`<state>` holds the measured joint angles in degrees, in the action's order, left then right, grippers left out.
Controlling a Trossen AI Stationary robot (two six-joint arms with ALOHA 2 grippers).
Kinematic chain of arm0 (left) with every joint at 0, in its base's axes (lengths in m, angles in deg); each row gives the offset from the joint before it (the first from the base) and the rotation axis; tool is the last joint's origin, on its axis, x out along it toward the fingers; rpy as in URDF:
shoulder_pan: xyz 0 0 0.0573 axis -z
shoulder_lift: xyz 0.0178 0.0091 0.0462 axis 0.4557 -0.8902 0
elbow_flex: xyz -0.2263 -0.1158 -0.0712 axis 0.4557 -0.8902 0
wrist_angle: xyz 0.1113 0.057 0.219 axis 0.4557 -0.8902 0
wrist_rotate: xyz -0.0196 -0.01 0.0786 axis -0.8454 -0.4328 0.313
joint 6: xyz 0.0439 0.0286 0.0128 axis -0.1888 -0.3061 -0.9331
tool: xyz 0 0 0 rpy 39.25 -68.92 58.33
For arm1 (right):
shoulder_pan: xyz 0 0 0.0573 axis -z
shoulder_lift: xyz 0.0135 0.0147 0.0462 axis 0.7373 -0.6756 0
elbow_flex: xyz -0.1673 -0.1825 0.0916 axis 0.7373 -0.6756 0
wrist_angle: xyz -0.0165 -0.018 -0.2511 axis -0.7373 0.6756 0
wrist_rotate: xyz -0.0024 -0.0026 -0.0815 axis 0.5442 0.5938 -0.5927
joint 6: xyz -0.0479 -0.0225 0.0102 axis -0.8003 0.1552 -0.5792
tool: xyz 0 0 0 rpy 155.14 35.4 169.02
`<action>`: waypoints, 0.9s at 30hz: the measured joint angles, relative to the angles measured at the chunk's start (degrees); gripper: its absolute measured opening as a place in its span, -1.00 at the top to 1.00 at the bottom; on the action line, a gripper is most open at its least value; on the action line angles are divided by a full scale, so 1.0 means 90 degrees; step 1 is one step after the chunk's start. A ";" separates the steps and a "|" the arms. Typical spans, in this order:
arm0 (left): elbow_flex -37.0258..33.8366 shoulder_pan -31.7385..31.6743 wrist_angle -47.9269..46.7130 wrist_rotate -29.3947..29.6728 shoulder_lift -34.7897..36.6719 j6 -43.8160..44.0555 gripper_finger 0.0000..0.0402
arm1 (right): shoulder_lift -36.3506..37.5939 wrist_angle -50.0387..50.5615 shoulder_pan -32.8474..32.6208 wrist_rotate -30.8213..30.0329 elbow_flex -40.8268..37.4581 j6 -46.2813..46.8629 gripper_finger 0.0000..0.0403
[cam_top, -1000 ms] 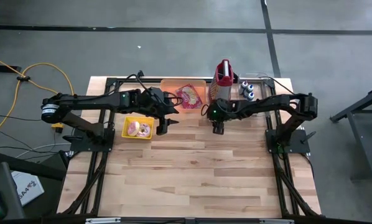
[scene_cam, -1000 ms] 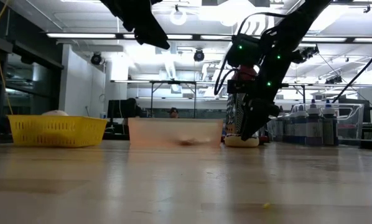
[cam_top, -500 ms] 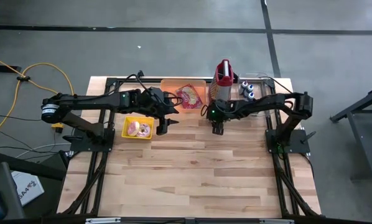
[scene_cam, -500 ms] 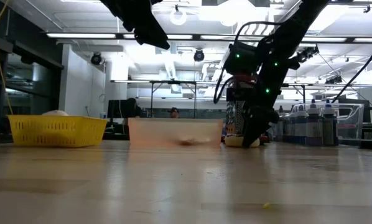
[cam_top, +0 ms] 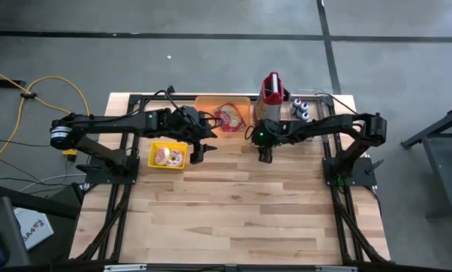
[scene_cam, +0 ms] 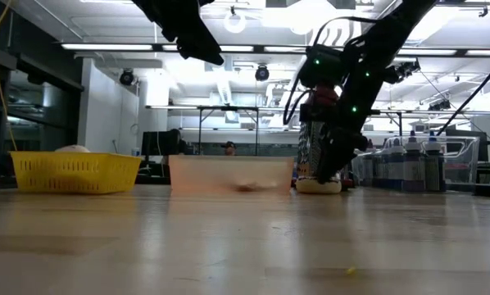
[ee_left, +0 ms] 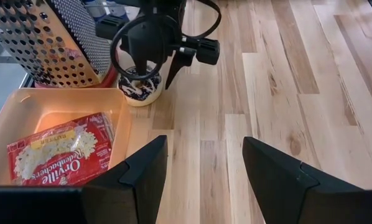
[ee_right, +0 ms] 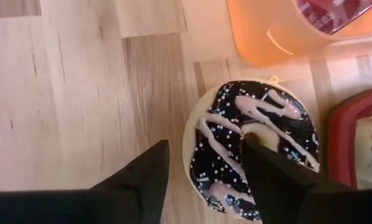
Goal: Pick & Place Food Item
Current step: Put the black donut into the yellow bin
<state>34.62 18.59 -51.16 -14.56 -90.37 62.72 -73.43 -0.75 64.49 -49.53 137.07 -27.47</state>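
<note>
The donut (ee_right: 260, 134) is chocolate-glazed with pink drizzle and sprinkles. It lies flat on the table beside the red-based grater (ee_left: 52, 43), and shows in the low view as the donut (scene_cam: 319, 186). My right gripper (ee_right: 204, 142) is open and points down just over it, one finger above the hole and one outside the rim. I see no touch. My left gripper (ee_left: 204, 168) is open, held above the table near the yellow basket (cam_top: 168, 156).
An orange bin (cam_top: 211, 106) at the far edge holds a popcorn bag (ee_left: 58, 152). The yellow basket holds pale pastries. Bottles (cam_top: 300, 108) stand to the right of the grater (cam_top: 271, 94). Bare wood stretches over the near half of the table (cam_top: 241, 219).
My right gripper dipped down onto the donut half a second ago and has risen back to where it was a second ago. The donut has stayed in place.
</note>
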 joint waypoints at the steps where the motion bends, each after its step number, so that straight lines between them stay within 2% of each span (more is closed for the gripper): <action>1: 0.0000 0.0000 0.0000 0.0000 0.0000 0.0000 0.00 | -0.0021 -0.0002 0.0000 0.0000 0.0000 0.0001 0.07; 7: -0.0001 0.0000 0.0000 -0.0002 0.0000 0.0000 0.00 | -0.0052 -0.0008 0.0041 0.0054 0.0000 -0.0004 0.13; 27: -0.0001 0.0000 0.0000 -0.0005 -0.0002 0.0000 0.00 | -0.0326 -0.0081 0.0085 0.0096 0.0005 -0.0021 0.14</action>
<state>34.61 18.59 -51.16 -14.60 -90.40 62.72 -76.36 -1.49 65.26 -48.66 137.11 -27.66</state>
